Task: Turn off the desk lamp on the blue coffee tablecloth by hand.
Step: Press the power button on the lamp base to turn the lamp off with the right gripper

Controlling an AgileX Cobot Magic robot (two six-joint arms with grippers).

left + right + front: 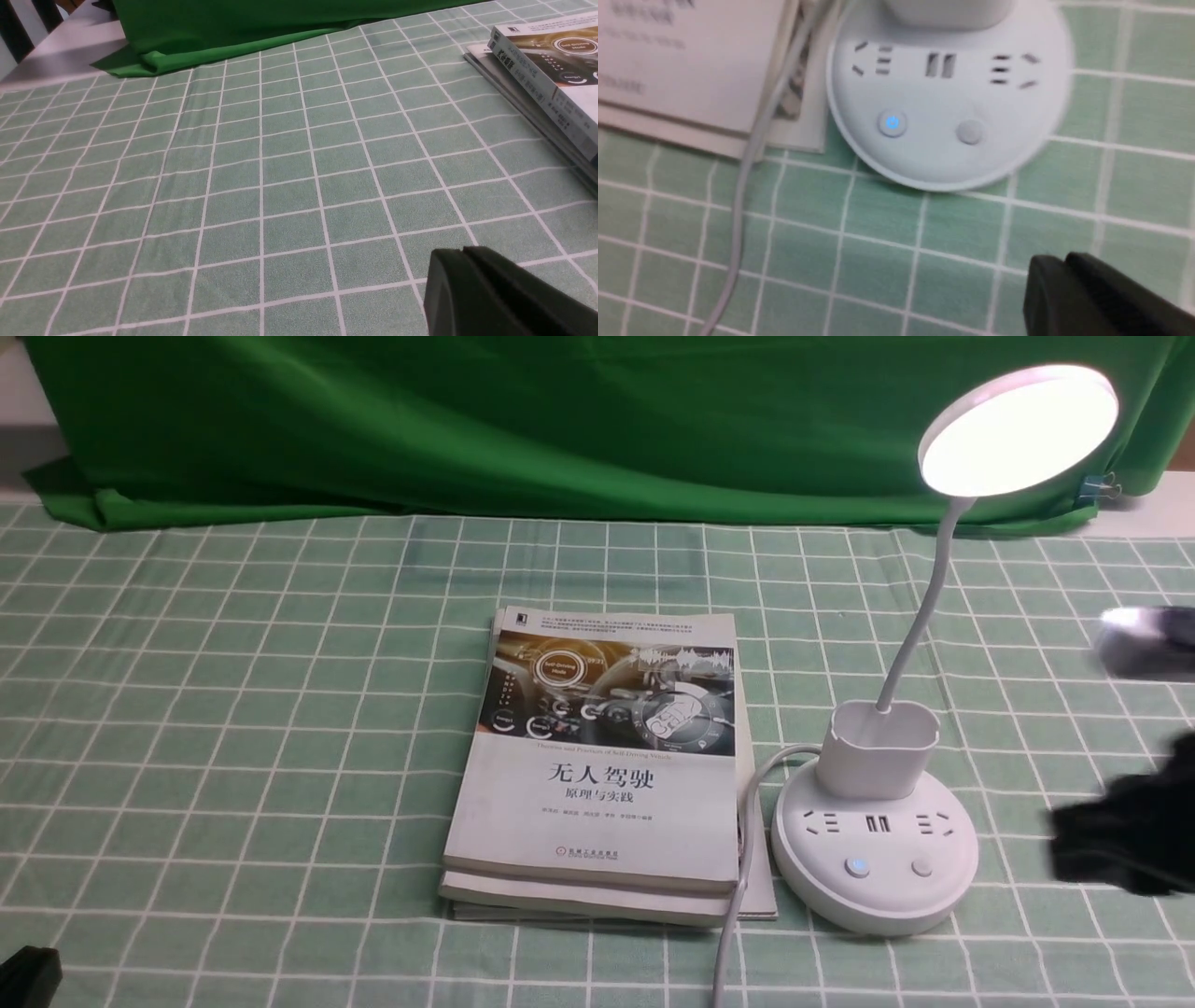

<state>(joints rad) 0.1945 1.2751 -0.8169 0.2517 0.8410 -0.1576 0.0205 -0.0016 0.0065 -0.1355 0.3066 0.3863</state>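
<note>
Front view: checked tablecloth (233,756) spreads below a green backdrop (467,420); desk lamp (878,873), lit, stands at lower right beside books (597,803). Left gripper (462,253) and right gripper (1064,259) are both closed.

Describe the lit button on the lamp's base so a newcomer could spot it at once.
On the checked tablecloth, right of the book, stands the white desk lamp on its round base. Near the base's front edge, the lit button is the one nearer the book, glowing blue; the button beside it is plain and unlit.
</note>
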